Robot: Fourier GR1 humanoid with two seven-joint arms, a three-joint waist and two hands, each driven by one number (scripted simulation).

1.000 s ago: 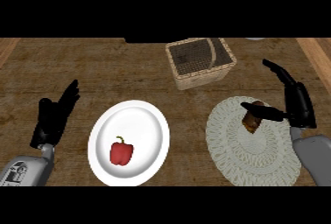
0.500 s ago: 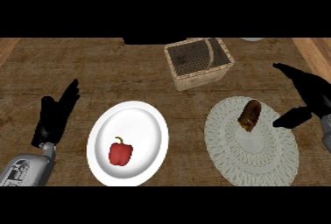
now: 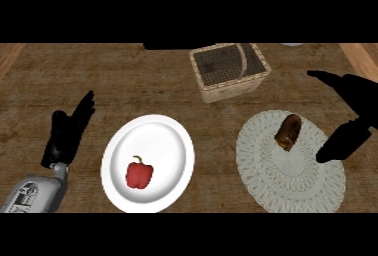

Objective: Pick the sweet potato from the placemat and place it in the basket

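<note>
A brown sweet potato [image 3: 288,132] lies on the upper part of the round white woven placemat [image 3: 289,172]. The square wicker basket [image 3: 229,71] stands at the back, up and left of the mat, with nothing showing inside. My right hand [image 3: 353,120] is at the mat's right edge, open, its fingers spread toward the top and its thumb hanging over the mat's rim, just right of the potato and apart from it. My left hand [image 3: 68,134] rests open at the far left, fingers pointing up.
A white plate [image 3: 165,137] with a red bell pepper [image 3: 139,173] sits left of the mat, between the two hands. A dark shape lies along the counter's back edge, near the basket.
My right hand has drawn away to the right, off the sweet potato, which now lies fully uncovered on the mat. The left hand has stayed still.
</note>
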